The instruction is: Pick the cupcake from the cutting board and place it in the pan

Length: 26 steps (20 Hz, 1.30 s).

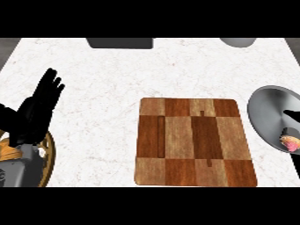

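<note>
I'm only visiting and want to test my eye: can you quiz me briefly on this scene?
1. True or false: the cupcake lies on the board.
2. The left hand is: A) open, fingers up; B) curled round a cup; C) flat on the board.
3. Fill in: the cupcake shows over the grey ____.
Key: 1 false; 2 A; 3 pan.

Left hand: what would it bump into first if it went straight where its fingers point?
Probably nothing: the left hand points its fingers away across bare counter, passing just left of the dark grey thing at the far edge. Height is hard to judge.
</note>
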### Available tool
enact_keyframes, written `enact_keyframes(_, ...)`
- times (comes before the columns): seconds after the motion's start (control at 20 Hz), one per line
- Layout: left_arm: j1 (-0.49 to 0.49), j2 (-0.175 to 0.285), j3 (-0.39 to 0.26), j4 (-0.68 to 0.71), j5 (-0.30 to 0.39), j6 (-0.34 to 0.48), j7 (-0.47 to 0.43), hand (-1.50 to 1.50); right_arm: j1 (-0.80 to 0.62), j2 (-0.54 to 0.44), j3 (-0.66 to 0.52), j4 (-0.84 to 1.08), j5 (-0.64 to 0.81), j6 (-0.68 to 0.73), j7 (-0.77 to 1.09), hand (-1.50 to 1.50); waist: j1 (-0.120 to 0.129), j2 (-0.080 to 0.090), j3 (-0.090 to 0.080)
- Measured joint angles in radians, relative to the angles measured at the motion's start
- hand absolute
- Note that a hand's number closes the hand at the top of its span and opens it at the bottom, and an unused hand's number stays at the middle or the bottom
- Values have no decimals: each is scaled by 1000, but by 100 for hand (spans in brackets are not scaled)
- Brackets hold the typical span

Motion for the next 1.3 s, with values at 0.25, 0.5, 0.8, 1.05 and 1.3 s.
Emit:
enact_keyframes(0.25,-4,5,10,6,2,1,2,0,14,-31,-121,26,-163,93,-111,-150,-13,-3,0)
enact_keyframes(0.5,5,15,26,9,7,-4,-3,0,81,-128,-235,62,-310,292,-191,-150,-24,-5,-1)
enact_keyframes(0.8,19,17,31,9,10,-11,-12,0,209,-248,-319,112,-440,574,-295,-150,-28,-6,-1)
enact_keyframes(1.05,-4,7,24,22,-6,4,-12,0,319,-303,-327,120,-492,640,-328,-150,-26,-5,-1)
enact_keyframes(1.3,-3,9,20,0,-2,-1,13,0,397,-315,-311,110,-528,639,-354,-150,-22,-6,-1)
